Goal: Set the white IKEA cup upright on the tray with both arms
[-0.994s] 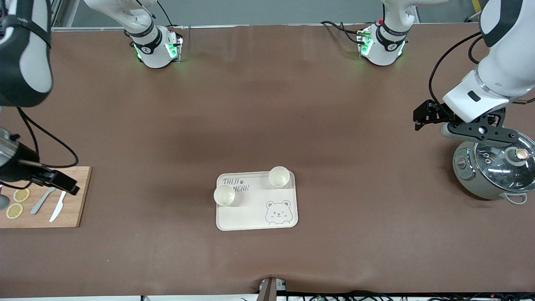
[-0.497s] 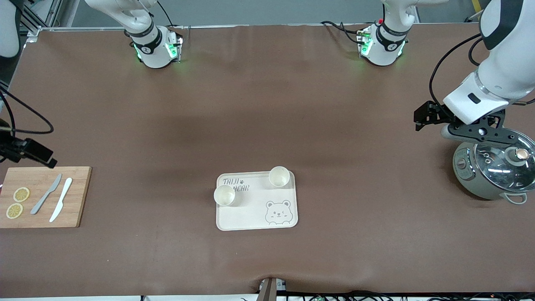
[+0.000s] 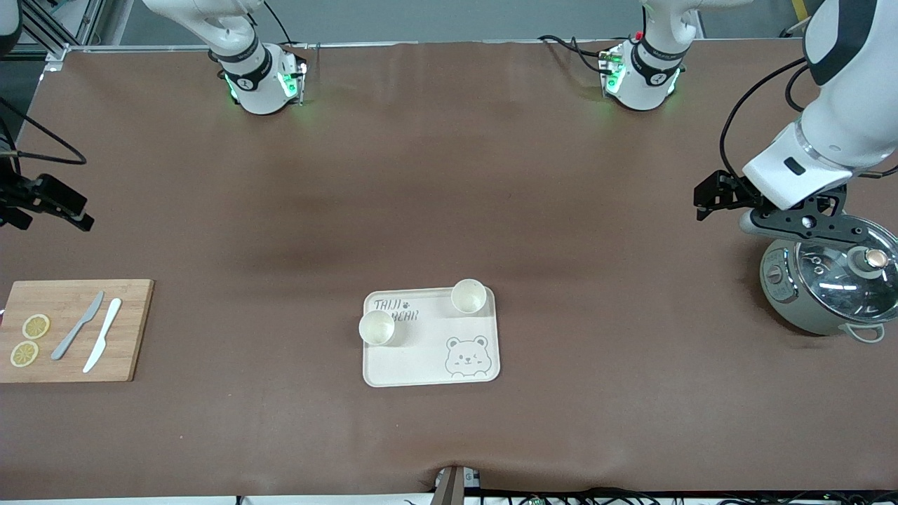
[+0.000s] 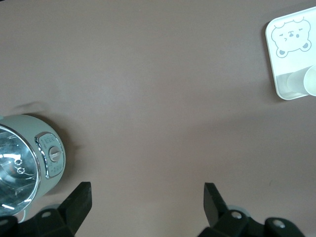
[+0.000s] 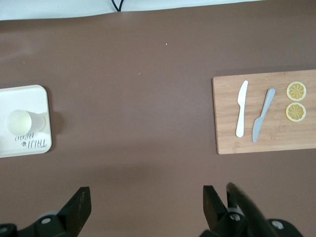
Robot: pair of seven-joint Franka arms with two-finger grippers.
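Observation:
The cream tray [image 3: 421, 361] with the bear drawing lies mid-table, nearer to the front camera. Two white cups stand upright on it. One cup [image 3: 377, 327] is at its edge toward the right arm's end. The other cup [image 3: 468, 295] is in its corner toward the left arm's end. My left gripper [image 4: 146, 198] is open and empty over bare table beside the pot. My right gripper [image 5: 146, 198] is open and empty over bare table at the right arm's end. The right wrist view shows the tray [image 5: 24, 96] with one cup [image 5: 19, 122]. The left wrist view shows the tray's corner [image 4: 291, 59].
A wooden cutting board [image 3: 126, 330] with two knives and two lemon slices lies at the right arm's end. A grey-green pot [image 3: 807, 308] with a glass lid stands at the left arm's end, under the left arm's hand.
My right arm has lifted off the cutting board and drawn back toward the table's end, so the board now shows whole. The left arm has barely moved. The cups have not moved.

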